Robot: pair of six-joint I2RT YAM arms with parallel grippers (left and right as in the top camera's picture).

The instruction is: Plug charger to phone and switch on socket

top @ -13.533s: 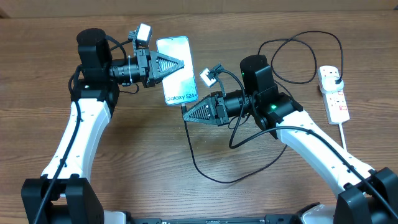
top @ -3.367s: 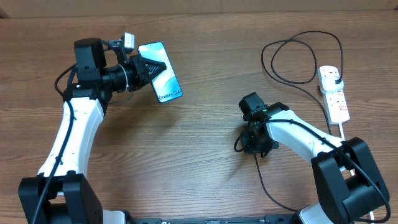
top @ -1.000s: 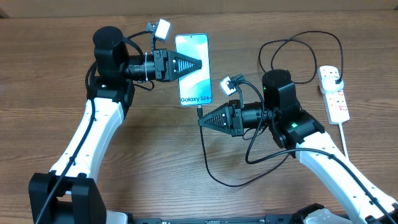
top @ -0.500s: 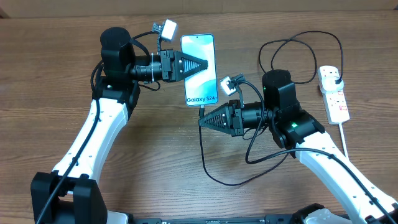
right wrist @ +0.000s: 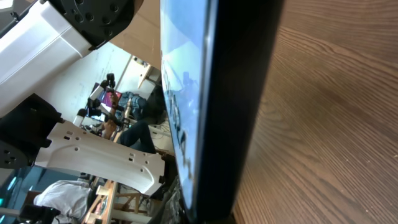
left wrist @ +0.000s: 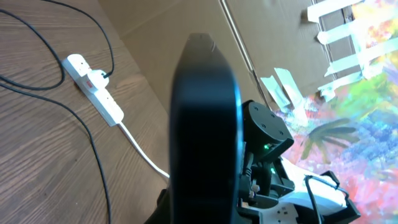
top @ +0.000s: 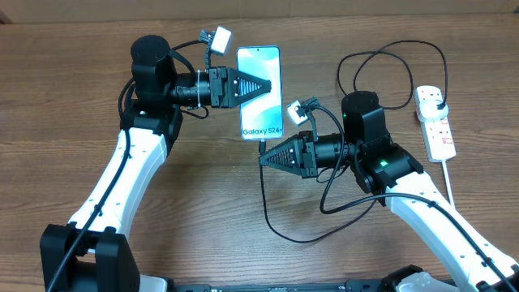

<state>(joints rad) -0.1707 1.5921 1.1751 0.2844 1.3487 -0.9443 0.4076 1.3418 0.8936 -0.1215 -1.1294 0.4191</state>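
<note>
Two arms meet at upper centre: left end effector [top: 266,84] clamps the phone [top: 263,109], long axis running up-frame; right end effector [top: 263,160], pinching the charger [top: 264,199] tip, sits just below its lower short edge.

A brown wood-grain table top [top: 178,235], streaked with darker bands, fills the overhead view. Along the table's far edge runs a tan cardboard-like board [top: 340,6]. Seen from the left wrist, that board rises behind the table as a plain backdrop, crossed by a thin grey slanting line [left wrist: 239,53]. Past the board, away from the table, is a brightly painted sheet [left wrist: 373,118] of pink, yellow, green and blue. White tape strips [left wrist: 329,9] sit above the sheet.
</note>
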